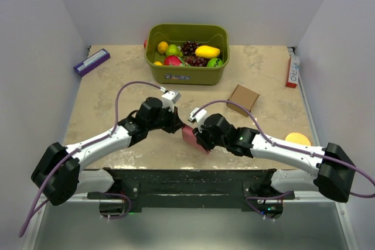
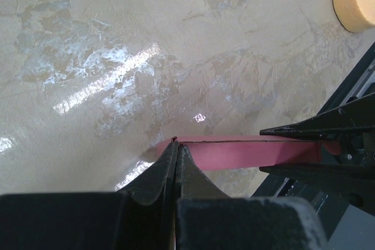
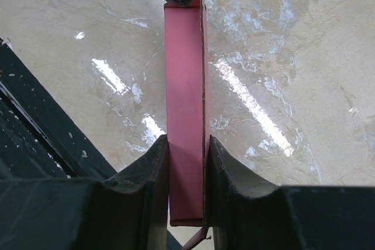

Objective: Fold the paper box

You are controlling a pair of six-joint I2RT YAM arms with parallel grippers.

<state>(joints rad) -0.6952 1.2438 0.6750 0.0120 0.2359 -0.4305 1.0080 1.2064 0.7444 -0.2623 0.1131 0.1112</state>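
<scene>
Two pincers, one job: my right pincer (image 3: 187, 144) clamps the paper box (image 3: 184, 74) across its narrow sides, steadying it over the worktop (image 3: 293, 57), while my left pincer (image 2: 177, 144), nipped shut on its far edge, looks set to crease it

Odds and ends on the desk (image 1: 111, 95)
Green tub (image 1: 187, 75) of fruit (image 1: 207, 51) at back; brown box (image 1: 243, 98) near it; purple box (image 1: 92, 61) far left; yellow disc (image 1: 297, 139) right
</scene>
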